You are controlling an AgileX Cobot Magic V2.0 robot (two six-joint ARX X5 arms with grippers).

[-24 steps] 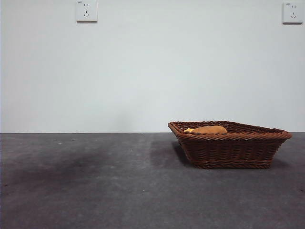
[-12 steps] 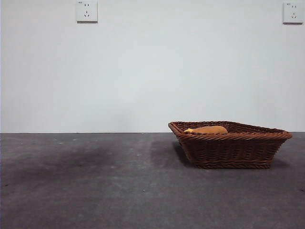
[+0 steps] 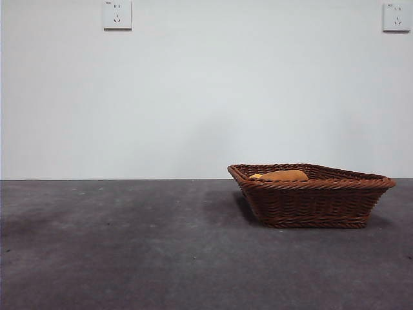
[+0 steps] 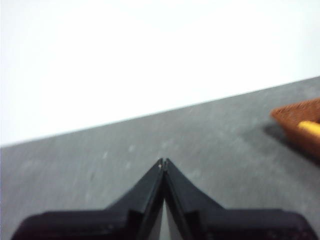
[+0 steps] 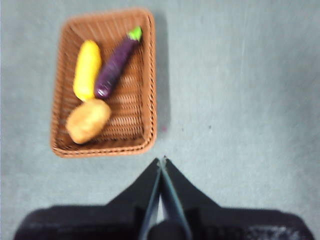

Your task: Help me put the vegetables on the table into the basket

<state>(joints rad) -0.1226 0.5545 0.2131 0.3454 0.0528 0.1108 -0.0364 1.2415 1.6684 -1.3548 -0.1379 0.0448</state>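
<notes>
The brown wicker basket (image 3: 311, 195) stands on the grey table (image 3: 129, 245) at the right; a corner of it shows in the left wrist view (image 4: 300, 125). From above, the right wrist view shows the basket (image 5: 145, 75) holding the purple eggplant (image 5: 114, 65), the tan potato (image 5: 88, 120) and the small yellow one (image 5: 87, 69). Only the potato's top (image 3: 281, 175) and a bit of the yellow one show over the rim in the front view. My right gripper (image 5: 162, 160) is shut and empty, high above the table beside the basket. My left gripper (image 4: 163, 161) is shut and empty, away from the basket.
A white wall with two sockets (image 3: 117, 14) stands behind the table. Neither arm shows in the front view.
A faint shadow on the table's left side has faded. The basket and vegetables have not moved.
</notes>
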